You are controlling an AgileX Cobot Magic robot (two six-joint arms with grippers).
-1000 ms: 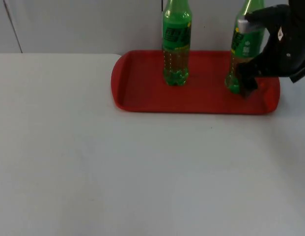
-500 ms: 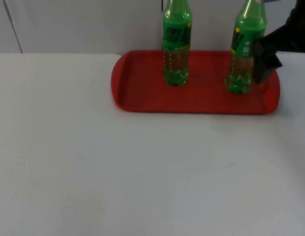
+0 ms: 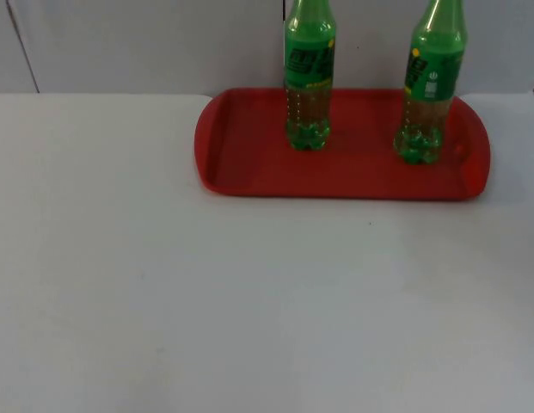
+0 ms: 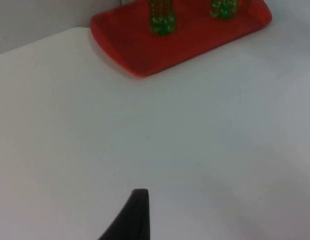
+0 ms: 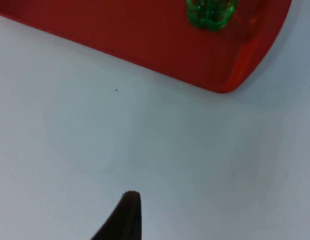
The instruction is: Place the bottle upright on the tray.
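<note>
Two green bottles stand upright on the red tray (image 3: 249, 172) at the back of the table. One bottle (image 3: 309, 77) is near the tray's middle, the other (image 3: 430, 86) near its right end. Nothing touches either bottle. In the left wrist view, both bottle bases (image 4: 161, 20) (image 4: 223, 7) and the tray (image 4: 145, 55) lie far ahead of my left gripper (image 4: 137, 212), which waits over bare table. My right gripper (image 5: 126, 215) hangs over the table in front of the tray's right end (image 5: 229, 65), apart from the right bottle's base (image 5: 211, 11).
The white table top (image 3: 249, 301) spreads wide in front of the tray. The grey partition wall (image 3: 146, 43) rises just behind the tray.
My right gripper has pulled away from the right bottle to the right, out of the top view. The bottle stays upright on the tray.
</note>
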